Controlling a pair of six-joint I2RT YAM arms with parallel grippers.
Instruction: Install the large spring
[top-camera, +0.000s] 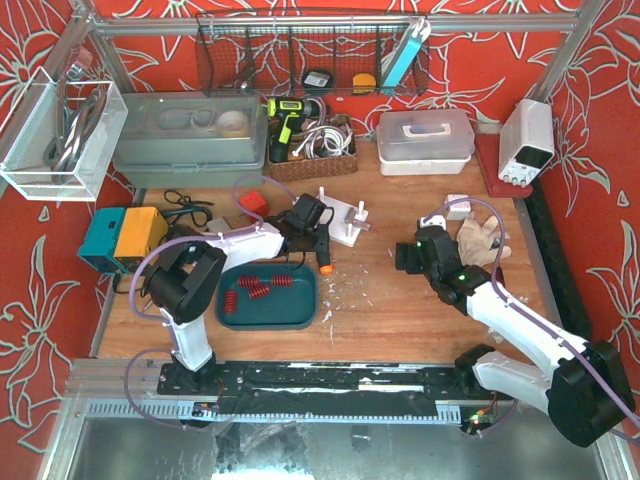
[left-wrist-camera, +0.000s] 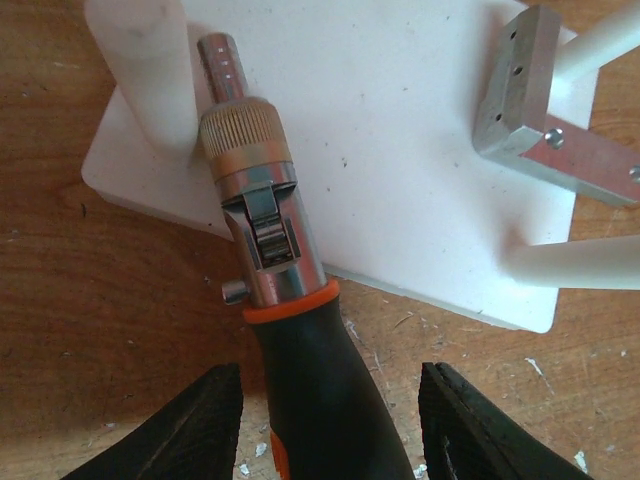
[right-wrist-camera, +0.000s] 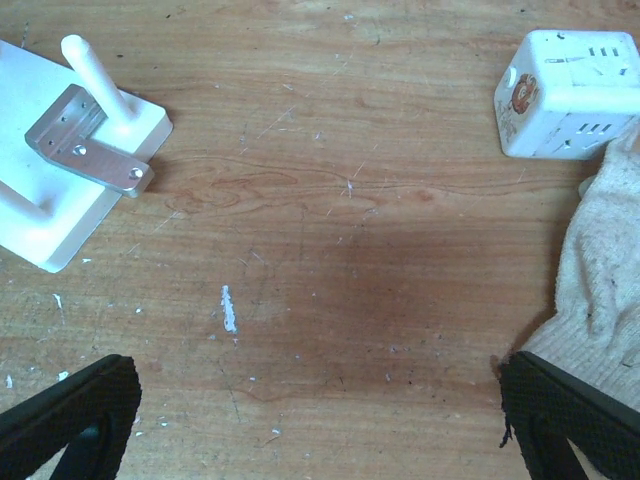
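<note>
Left tool (left-wrist-camera: 330, 410) astride screwdriver (left-wrist-camera: 268, 250), red coiled springs (top-camera: 258, 290) in tray (top-camera: 300, 312)

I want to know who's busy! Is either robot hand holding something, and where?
The left gripper straddles the black handle of the screwdriver; whether it grips cannot be told. The right gripper is open, holding nothing.

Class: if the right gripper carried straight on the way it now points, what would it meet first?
Probably the bare wooden table. Nothing lies between the open jaws of the right gripper; the white fixture and power cube sit off to either side, though depth is unclear.
</note>
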